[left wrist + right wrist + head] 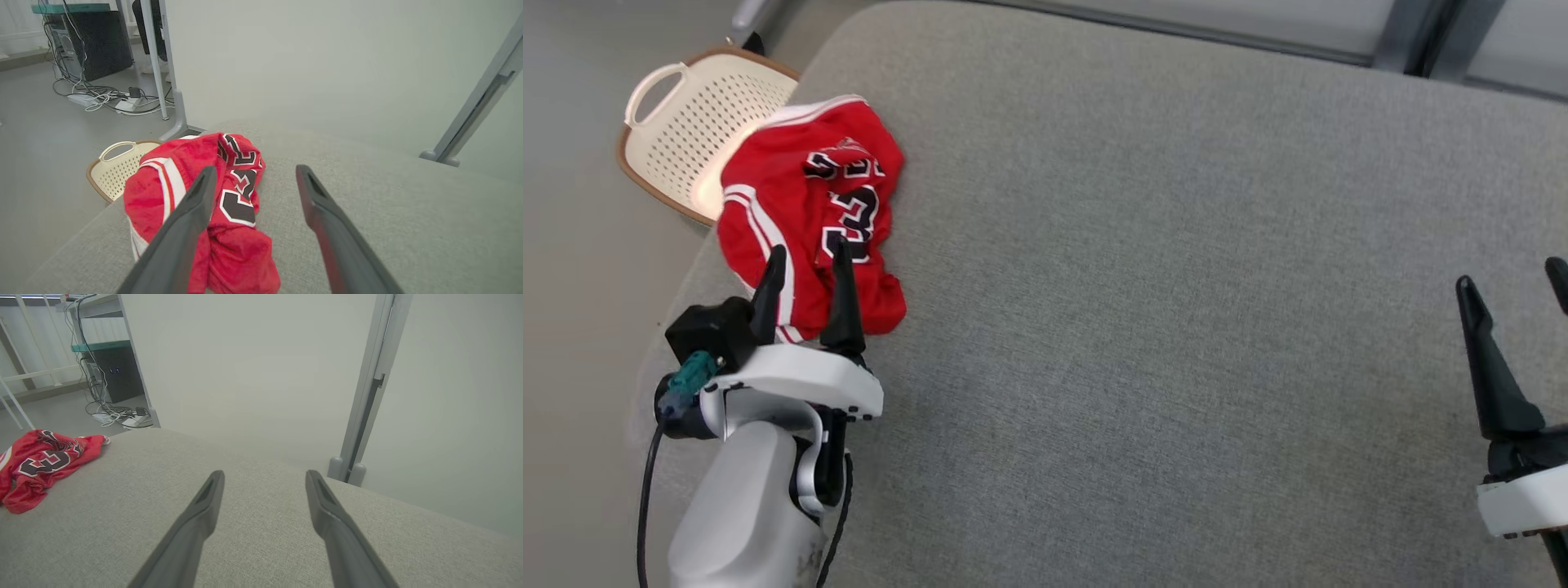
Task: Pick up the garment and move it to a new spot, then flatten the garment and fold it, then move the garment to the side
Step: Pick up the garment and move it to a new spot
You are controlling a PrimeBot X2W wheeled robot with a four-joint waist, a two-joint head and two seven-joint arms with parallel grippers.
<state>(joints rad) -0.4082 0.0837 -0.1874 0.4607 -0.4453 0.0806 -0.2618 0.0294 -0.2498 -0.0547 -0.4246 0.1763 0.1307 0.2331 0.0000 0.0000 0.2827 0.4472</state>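
Observation:
The garment (809, 212) is a red jersey with white stripes and black numbers, crumpled in a heap at the left edge of the grey padded surface (1160, 294). My left gripper (807, 257) hovers open just at the heap's near side, fingers pointing over the cloth with nothing between them. In the left wrist view the garment (233, 196) lies behind the left finger (184, 228); the left gripper (255, 173) is open. My right gripper (1515, 278) stands open at the far right over bare surface. The right wrist view has the right gripper (264, 475) open, and the garment (41, 463) far to the left.
A cream perforated basket (690, 122) sits on the floor just beyond the surface's left edge, partly under the garment. Metal posts (367, 400) and a wall stand behind the surface. Cables (102, 98) and a dark cabinet (88, 43) lie on the floor farther off.

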